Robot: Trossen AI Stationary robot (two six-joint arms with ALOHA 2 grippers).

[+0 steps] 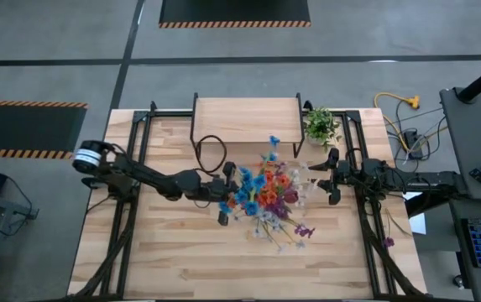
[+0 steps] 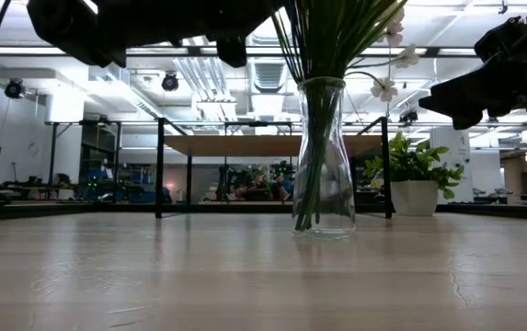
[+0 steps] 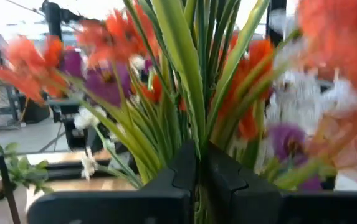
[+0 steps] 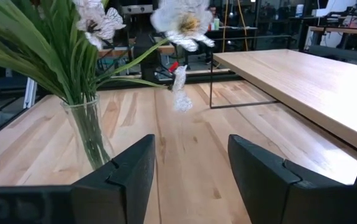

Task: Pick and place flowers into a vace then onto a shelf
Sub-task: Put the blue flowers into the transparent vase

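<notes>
Left claw (image 3: 197,180) is clamped on the flowers (image 1: 265,191), stems upright in the vace (image 2: 324,161) mid-bench (image 1: 173,260); right claw (image 4: 190,168) gapes empty beside it.

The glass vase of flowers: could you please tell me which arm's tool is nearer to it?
Left. The left tool is shut on the flowers above the vase; the right tool stands open, apart on its other side.

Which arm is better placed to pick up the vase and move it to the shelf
Probably right. The right gripper is open and empty, facing the vase, with the shelf close by. The left gripper is shut on the flowers above it.
</notes>
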